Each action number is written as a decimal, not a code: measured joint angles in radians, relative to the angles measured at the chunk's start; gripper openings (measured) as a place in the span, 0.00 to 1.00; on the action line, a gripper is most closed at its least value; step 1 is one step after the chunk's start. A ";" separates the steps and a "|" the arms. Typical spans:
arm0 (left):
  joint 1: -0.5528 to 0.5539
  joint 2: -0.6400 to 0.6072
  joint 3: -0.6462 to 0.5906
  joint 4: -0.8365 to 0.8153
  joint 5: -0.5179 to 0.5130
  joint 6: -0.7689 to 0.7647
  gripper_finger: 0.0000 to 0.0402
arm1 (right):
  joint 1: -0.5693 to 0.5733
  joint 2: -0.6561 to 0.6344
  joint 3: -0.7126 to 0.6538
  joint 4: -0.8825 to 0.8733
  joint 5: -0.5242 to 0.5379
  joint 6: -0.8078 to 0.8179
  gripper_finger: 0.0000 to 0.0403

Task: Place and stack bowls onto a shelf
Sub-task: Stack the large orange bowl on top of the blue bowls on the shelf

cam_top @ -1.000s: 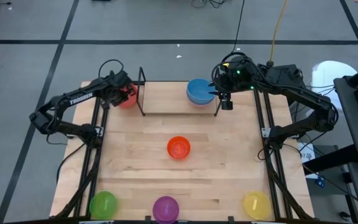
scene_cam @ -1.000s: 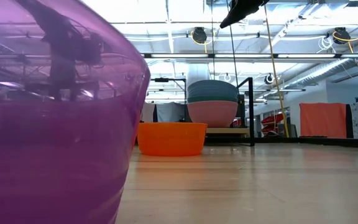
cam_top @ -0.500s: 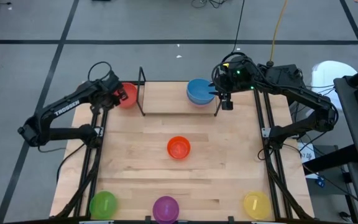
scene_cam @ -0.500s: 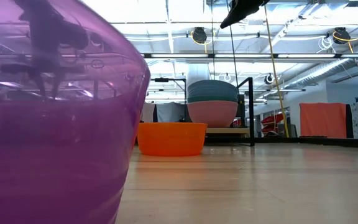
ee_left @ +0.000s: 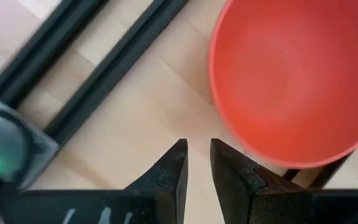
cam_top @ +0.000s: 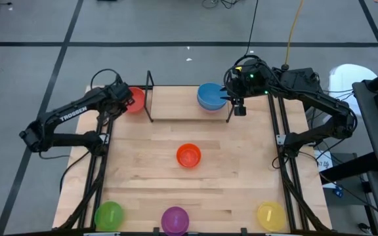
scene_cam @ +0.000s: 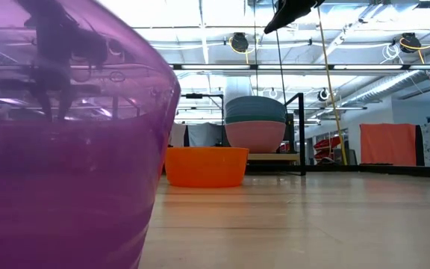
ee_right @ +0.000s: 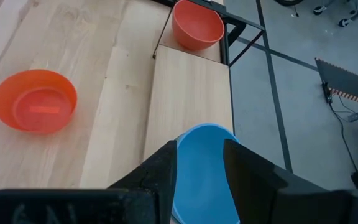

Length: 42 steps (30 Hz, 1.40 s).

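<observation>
Left gripper beside the red bowl, right gripper over the stacked bowls on the shelf.

The left gripper sits released just beside the red bowl, its fingers a narrow gap apart and gripping nothing, the bowl on the table just outside the shelf's left end. Mid-table is the orange bowl. The right gripper hangs released above the blue bowl, topping the stack at the shelf's right end. Green, purple and yellow bowls line the near edge.

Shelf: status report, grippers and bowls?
Left gripper open, empty, beside red bowl, outside shelf. Right gripper open over blue bowl stack. Nothing blocking the board.
</observation>
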 joint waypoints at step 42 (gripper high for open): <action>0.022 0.000 -0.110 0.219 -0.014 -0.016 0.18 | 0.000 0.000 0.000 0.000 0.000 -0.022 0.31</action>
